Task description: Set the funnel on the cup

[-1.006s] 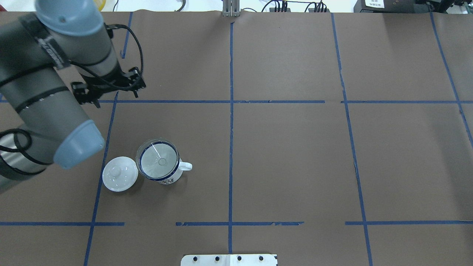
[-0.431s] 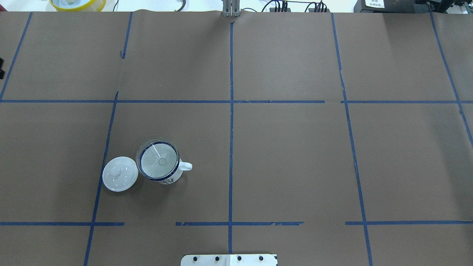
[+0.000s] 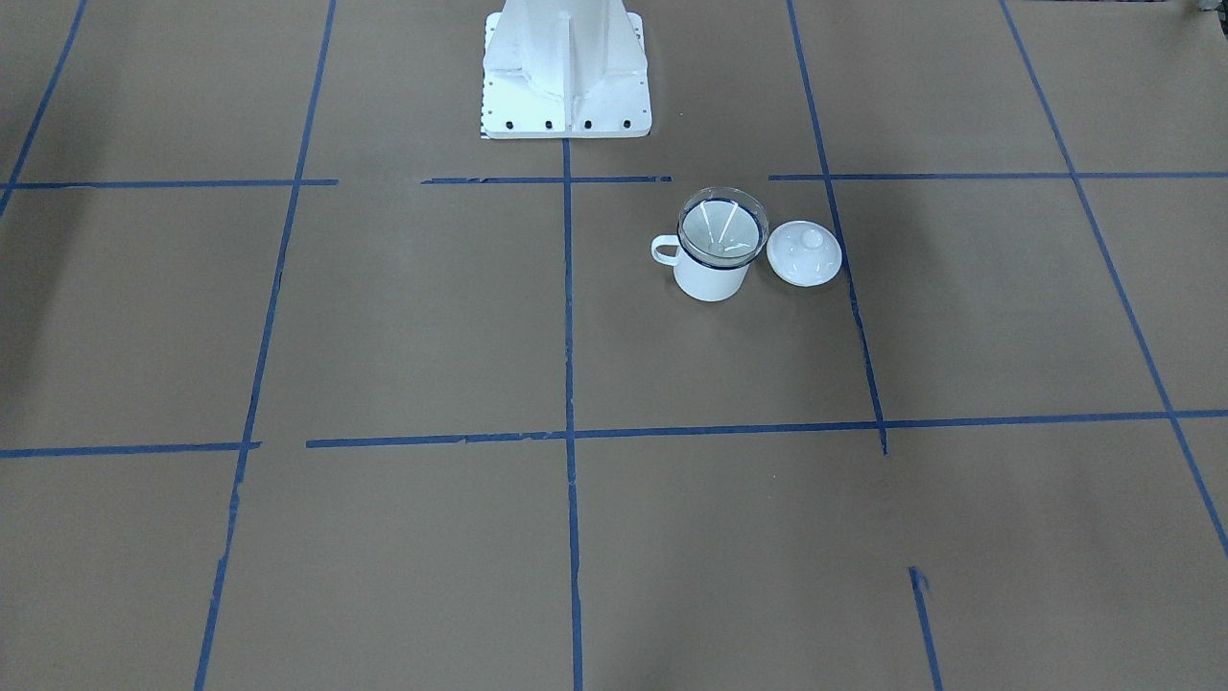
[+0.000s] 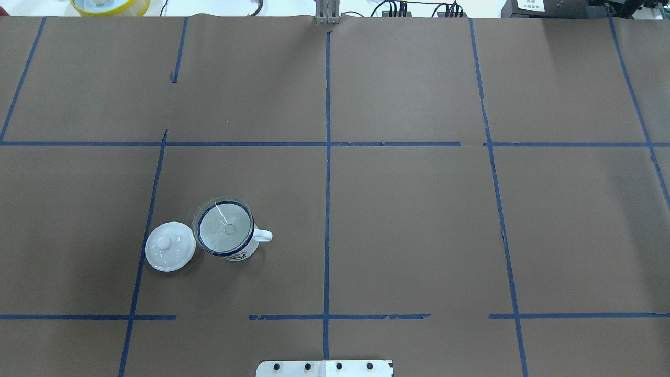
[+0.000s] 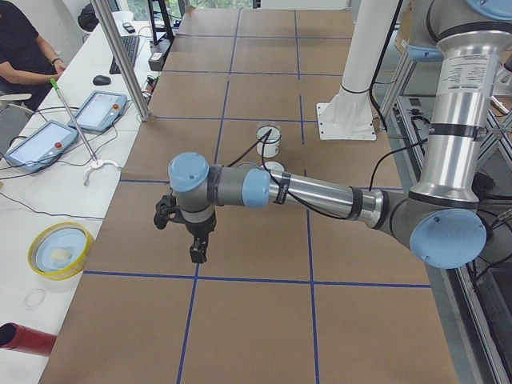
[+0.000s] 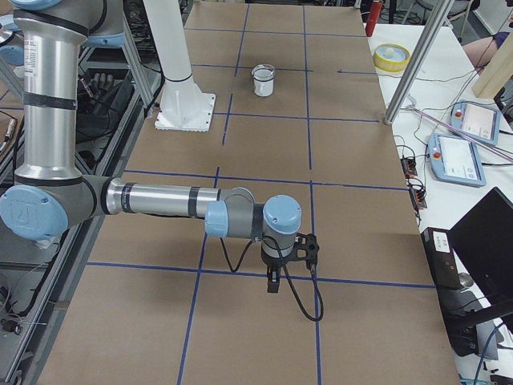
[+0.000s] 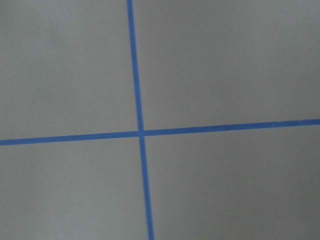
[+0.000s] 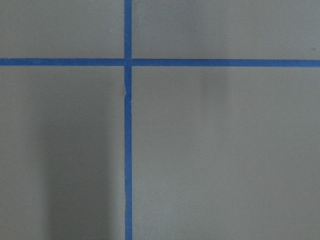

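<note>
The clear funnel sits in the mouth of the white mug with a dark blue rim, spout down; both also show in the front view, the funnel on the cup. The cup stands upright, left of the table's centre line in the overhead view. My left gripper shows only in the left side view, far from the cup, pointing down over the table; I cannot tell if it is open. My right gripper shows only in the right side view, far from the cup; I cannot tell its state.
A round white knobbed lid lies on the table beside the cup, away from its handle. The robot base stands at the near table edge. A yellow bowl sits off the far left corner. Blue tape lines cross the brown table.
My left arm, which was over the table's left part one second ago, has swung out of the overhead view to the left. The funnel, cup and lid have not moved.
</note>
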Robot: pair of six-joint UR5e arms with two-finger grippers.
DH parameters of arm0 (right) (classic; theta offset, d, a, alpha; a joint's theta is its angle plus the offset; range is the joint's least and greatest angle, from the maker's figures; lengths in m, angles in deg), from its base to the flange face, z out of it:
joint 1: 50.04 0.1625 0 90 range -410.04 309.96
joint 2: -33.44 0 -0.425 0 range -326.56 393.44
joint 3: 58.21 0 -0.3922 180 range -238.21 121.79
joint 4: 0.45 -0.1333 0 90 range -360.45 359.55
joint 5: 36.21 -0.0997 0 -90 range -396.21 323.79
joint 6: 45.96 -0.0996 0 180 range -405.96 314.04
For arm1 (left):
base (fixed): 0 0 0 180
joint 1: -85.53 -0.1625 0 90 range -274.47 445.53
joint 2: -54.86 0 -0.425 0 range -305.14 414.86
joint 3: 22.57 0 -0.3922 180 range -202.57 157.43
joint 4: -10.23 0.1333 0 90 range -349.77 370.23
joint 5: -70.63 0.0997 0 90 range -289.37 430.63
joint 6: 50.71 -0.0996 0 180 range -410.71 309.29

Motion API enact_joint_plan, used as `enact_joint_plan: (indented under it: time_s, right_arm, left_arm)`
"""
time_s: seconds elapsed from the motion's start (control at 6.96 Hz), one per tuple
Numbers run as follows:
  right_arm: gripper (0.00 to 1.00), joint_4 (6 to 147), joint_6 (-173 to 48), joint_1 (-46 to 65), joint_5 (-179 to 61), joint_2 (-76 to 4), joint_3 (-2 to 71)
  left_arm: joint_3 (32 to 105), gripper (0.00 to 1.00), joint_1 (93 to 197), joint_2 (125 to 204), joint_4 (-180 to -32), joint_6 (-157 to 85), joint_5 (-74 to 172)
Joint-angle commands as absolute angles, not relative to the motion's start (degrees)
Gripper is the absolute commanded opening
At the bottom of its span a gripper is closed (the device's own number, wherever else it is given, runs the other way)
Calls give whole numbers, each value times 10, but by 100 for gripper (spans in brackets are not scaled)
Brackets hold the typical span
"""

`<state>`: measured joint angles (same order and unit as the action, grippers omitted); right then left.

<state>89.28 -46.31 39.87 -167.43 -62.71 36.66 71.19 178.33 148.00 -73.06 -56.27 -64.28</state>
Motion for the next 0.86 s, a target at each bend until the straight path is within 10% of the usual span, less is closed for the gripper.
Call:
enact_joint_plan:
  time_s: [0.0,0.72]
  right_arm:
    - [100,893,-463,399,-1674,-627,367]
    - [100,893,-463,399,-1674,-627,366]
  left_arm:
    - [683,100,1804,1436,-743,-501,-654]
    - [683,100,1800,1435,-920,-481,-605]
